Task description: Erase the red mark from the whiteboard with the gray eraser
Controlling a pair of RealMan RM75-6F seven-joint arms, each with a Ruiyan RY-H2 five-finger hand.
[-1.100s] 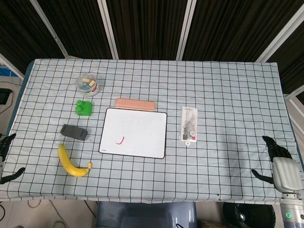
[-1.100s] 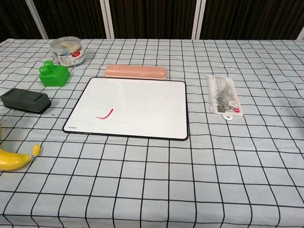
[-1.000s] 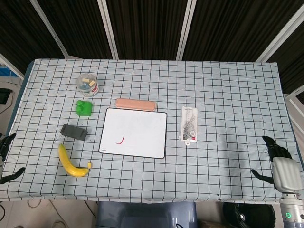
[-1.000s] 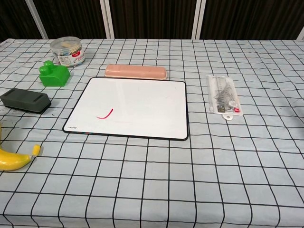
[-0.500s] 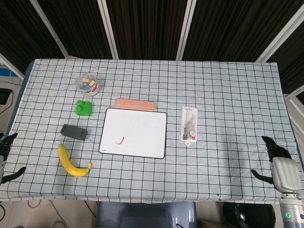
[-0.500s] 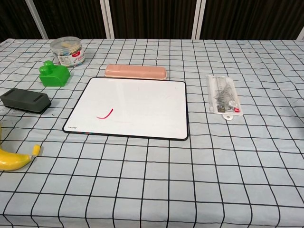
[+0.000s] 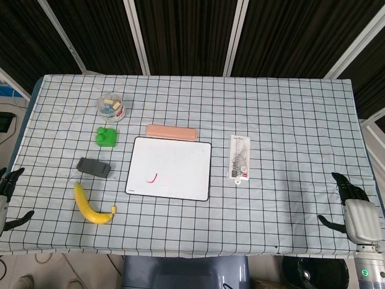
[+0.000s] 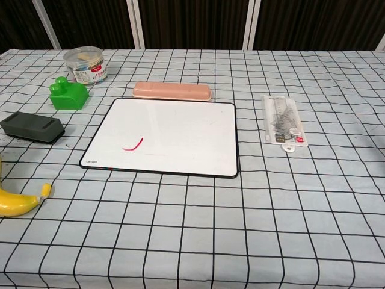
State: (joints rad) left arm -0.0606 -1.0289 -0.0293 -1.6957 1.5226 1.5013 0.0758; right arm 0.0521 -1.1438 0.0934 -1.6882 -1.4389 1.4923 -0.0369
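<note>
Head view, from left to right: left hand [image 7: 8, 198] at the table's near-left edge, fingers spread apart, holding nothing, touching nothing visible. Banana [image 7: 91, 208] near it, then gray eraser [image 7: 95, 167] lying flat on the checked tablecloth [image 7: 289, 120], just left of the whiteboard [image 7: 174, 162] and well apart from both hands. Red mark [image 7: 151, 178] intact in the board's near-left corner. Green block [image 7: 106, 136], small jar [image 7: 110, 106] and pink case [image 7: 172, 131] behind; packaged ruler set [image 7: 239, 158] to the right. Right hand [image 7: 352, 208] at the far-right edge, fingers loosely spread, empty. Apparently the very start: nothing grasped yet. Next move likely calls for reaching the left hand across to the eraser and closing around it.
</note>
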